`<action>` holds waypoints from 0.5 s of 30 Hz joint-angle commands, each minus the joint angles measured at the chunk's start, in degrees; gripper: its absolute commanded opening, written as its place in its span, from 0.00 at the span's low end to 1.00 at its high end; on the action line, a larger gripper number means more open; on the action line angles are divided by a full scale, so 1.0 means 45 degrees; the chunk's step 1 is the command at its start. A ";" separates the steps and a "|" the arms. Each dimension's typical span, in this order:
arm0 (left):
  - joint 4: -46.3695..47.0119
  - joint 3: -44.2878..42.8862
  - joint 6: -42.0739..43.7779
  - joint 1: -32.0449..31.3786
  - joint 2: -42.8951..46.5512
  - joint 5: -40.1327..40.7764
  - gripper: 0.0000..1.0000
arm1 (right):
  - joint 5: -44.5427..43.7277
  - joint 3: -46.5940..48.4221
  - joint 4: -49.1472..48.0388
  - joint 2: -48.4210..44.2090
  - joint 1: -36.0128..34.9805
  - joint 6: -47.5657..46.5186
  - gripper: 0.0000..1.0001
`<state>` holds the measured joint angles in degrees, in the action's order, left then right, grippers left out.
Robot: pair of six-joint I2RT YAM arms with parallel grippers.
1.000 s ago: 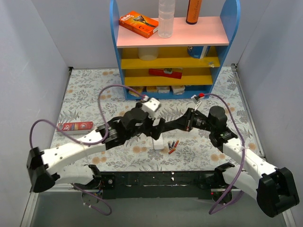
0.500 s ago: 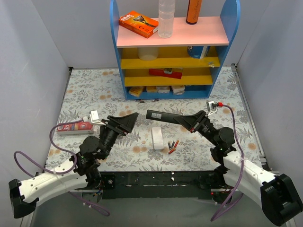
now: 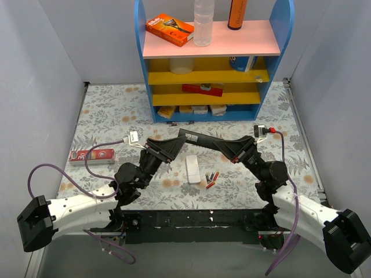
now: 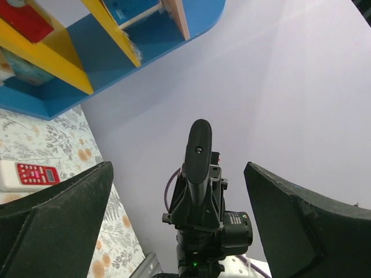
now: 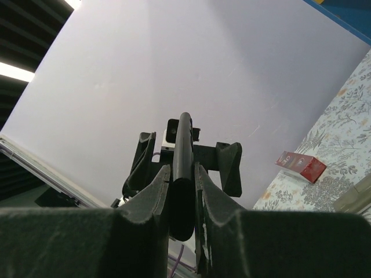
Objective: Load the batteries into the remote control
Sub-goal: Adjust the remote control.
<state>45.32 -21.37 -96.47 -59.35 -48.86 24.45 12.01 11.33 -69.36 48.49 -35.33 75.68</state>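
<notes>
The white remote control (image 3: pixel 193 169) lies flat on the floral table, with the small red-orange and dark batteries (image 3: pixel 212 178) just to its right. My right gripper (image 3: pixel 235 150) (image 5: pixel 182 174) is raised above them and shut on a slim dark remote (image 3: pixel 200 141) (image 5: pixel 182 174), which sticks out to the left. My left gripper (image 3: pixel 173 147) (image 4: pixel 178 168) is wide open and faces that remote's free end (image 4: pixel 199 149) head on. Nothing sits between its fingers (image 4: pixel 69 202).
A blue shelf unit (image 3: pixel 211 113) with yellow and pink boards stands at the back and carries boxes and bottles. A red box (image 3: pixel 93 155) lies at the left. A white remote with red buttons (image 4: pixel 29 174) lies near the shelf foot. Grey walls close both sides.
The left arm pulled away from the middle to the left, then swung its open gripper back towards the dark remote's tip. The right gripper kept its hold and drew back slightly.
</notes>
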 commanded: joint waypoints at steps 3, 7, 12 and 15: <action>0.2856 0.0041 -0.0205 0.0006 -0.1404 -0.0843 0.98 | -0.0755 -0.0233 -0.1383 0.0123 -0.0332 -0.0001 0.01; 0.3851 -0.0096 0.0087 0.0025 -0.2089 -0.0804 0.85 | -0.0794 -0.0272 -0.1441 0.0318 -0.0410 -0.0138 0.01; 0.4635 -0.0408 0.0343 0.0006 -0.2871 -0.1155 0.70 | -0.0872 -0.0428 -0.1869 0.0688 -0.0469 -0.0197 0.01; 0.5025 -0.0506 0.0343 0.0025 -0.3282 -0.1272 0.64 | -0.0853 -0.0506 -0.2358 0.0962 -0.0508 -0.0138 0.01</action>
<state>63.20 -21.56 -96.20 -59.35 -62.17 20.08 9.54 9.91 -72.31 51.72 -37.04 75.48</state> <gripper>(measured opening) 0.667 0.228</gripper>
